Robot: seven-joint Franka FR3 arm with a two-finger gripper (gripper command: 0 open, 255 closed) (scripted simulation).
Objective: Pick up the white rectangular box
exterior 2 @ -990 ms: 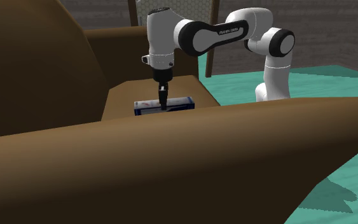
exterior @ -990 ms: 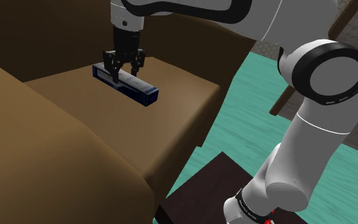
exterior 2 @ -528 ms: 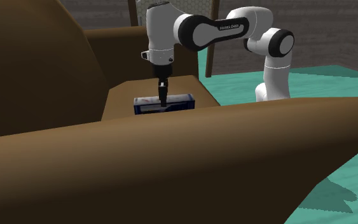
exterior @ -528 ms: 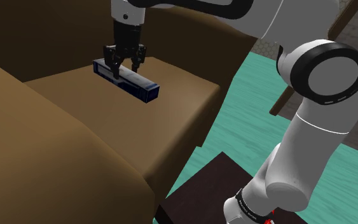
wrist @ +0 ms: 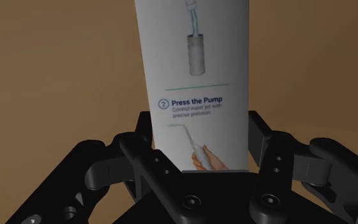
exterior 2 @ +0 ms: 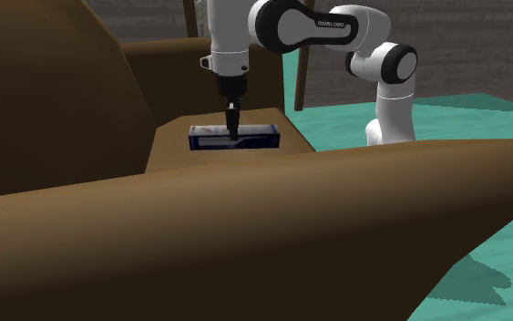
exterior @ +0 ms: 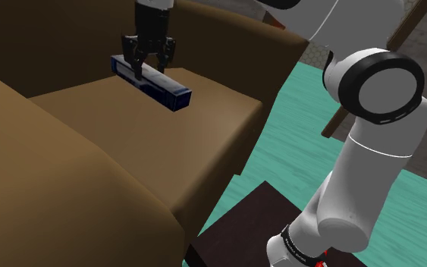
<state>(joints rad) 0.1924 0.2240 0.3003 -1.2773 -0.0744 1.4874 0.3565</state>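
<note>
item: long rectangular box, white printed top, dark blue sides (exterior: 170,90); upper left of shoulder view, over brown sofa seat cushion (exterior: 166,144). black gripper (exterior: 149,68): fingers clasped across its narrow width. handling: lift straight, box level.

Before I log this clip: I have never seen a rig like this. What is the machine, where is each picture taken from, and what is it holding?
The machine is a white robot arm on a dark stand, ending in a black two-finger gripper. One picture looks down from beside the stand. Another looks at the arm across brown upholstery. The third comes from a camera on the hand, looking along the fingers. Over the brown seat cushion is one long rectangular box. Its sides are dark blue, and the face the hand camera sees is white with printed pump instructions. The fingers are closed on the box's long sides, so it is held.
</note>
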